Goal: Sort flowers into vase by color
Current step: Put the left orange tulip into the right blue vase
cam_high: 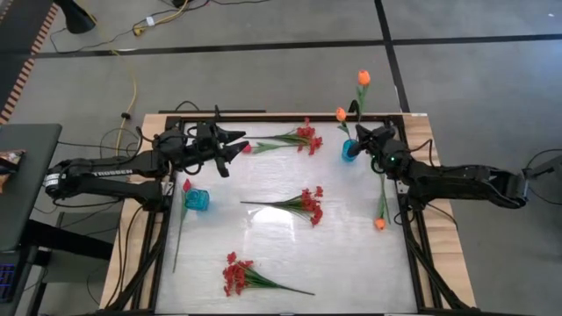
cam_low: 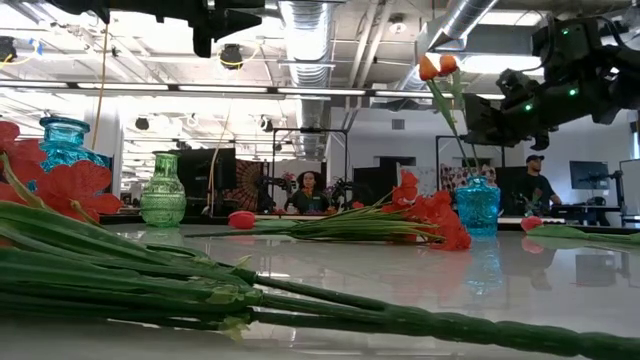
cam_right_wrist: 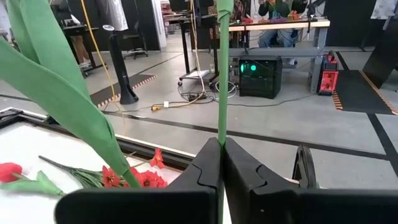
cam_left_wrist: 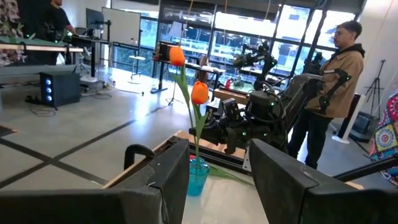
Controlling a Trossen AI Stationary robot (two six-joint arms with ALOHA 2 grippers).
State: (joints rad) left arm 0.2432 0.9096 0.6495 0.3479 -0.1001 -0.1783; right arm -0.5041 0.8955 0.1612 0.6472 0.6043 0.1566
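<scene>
A blue vase [cam_high: 349, 151] stands at the table's far right with two orange tulips [cam_high: 363, 79] [cam_high: 341, 114] upright in it, their stems running down into its mouth [cam_low: 478, 185]. My right gripper [cam_high: 358, 139] is beside the vase, above its rim, shut on one tulip's stem. My left gripper [cam_high: 233, 145] hovers open at the far left, pointing level at that vase [cam_left_wrist: 198, 176], with nothing between its fingers. Red sprays [cam_high: 307, 136] [cam_high: 307, 206] [cam_high: 235, 276] lie flat on the table. My right gripper [cam_right_wrist: 221, 144] pinches one orange tulip's thin green stem [cam_right_wrist: 220, 124] between its two fingers. The fingers come in level and lie across the stem, which stands upright. Its lower part goes down toward the blue vase; which of the two tulips it is I cannot tell.
A second blue vase [cam_high: 197, 199] stands at the left with a red-pink tulip [cam_high: 186, 185] beside it. A green vase [cam_low: 163, 190] shows at the far left. Another red-pink bud [cam_low: 241, 219] lies near it. An orange tulip [cam_high: 379, 224] lies at the right edge. People stand beyond the table.
</scene>
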